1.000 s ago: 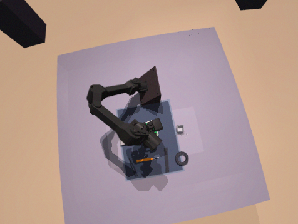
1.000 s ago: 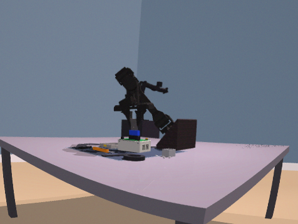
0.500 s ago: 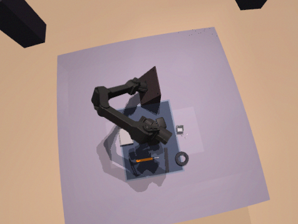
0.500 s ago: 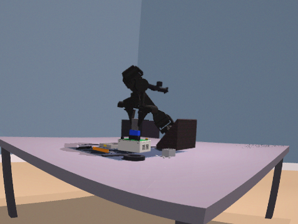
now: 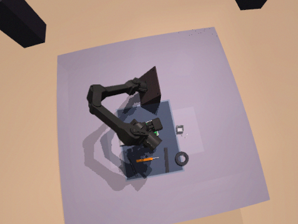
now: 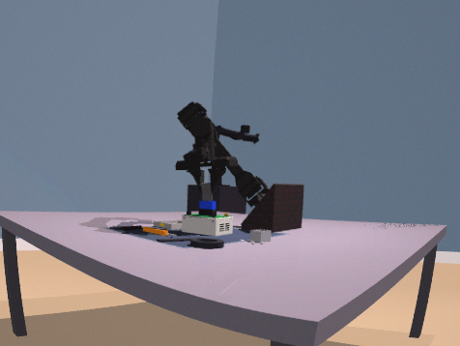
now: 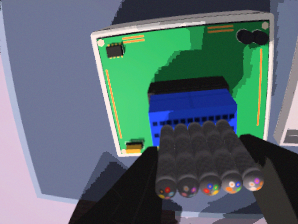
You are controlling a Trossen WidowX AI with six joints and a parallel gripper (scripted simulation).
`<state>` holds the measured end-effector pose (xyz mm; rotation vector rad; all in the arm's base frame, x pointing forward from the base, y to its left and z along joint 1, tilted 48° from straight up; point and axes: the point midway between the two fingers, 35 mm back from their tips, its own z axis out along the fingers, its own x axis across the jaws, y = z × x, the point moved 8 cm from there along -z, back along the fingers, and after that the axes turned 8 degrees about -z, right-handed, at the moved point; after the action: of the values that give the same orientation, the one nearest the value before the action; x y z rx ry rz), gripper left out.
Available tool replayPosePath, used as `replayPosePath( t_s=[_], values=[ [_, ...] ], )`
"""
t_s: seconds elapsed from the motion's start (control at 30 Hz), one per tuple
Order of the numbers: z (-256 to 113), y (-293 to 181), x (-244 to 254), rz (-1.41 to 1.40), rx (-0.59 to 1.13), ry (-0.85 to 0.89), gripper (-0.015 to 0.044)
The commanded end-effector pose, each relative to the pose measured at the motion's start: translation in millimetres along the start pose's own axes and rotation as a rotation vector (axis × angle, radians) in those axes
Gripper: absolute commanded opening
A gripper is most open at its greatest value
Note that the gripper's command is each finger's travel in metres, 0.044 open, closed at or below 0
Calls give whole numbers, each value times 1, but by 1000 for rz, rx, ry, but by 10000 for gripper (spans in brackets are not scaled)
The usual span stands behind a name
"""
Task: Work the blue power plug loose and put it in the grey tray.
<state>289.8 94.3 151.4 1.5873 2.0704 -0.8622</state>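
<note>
The blue power plug [image 6: 208, 205] [image 7: 192, 102] sits at the black socket [image 6: 208, 213] [image 7: 190, 85] on the green circuit board [image 5: 156, 133] [image 7: 135, 90], which lies in a white case [image 6: 200, 226]. Several dark cables rise from the plug. In the wrist view the plug looks slightly tilted; whether it has loosened is hard to tell. My gripper [image 6: 207, 192] [image 7: 198, 149] is shut on the plug, with a finger on either side of its cable end. The grey tray [image 6: 175, 225] [image 7: 287, 120] lies beside the board, mostly hidden under the arm in the top view.
A dark wedge-shaped block [image 5: 152, 82] [image 6: 286, 208] stands behind the board. An orange screwdriver [image 5: 144, 159] [image 6: 155, 231], a dark bar [image 5: 166, 159], a black ring [image 5: 177, 160] [image 6: 207, 244] and a small grey block [image 5: 179, 129] [image 6: 260, 236] lie around the board.
</note>
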Motion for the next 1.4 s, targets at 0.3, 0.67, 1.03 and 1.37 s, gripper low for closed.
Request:
replayPosePath(
  t_s=[0.3, 0.67, 1.03, 1.37],
  values=[
    [-10, 1, 34, 3, -9, -206, 0],
    [-15, -2, 16, 1, -24, -96, 0],
    [-16, -2, 16, 1, -24, -96, 0],
    [3, -2, 14, 2, -24, -97, 79]
  ],
)
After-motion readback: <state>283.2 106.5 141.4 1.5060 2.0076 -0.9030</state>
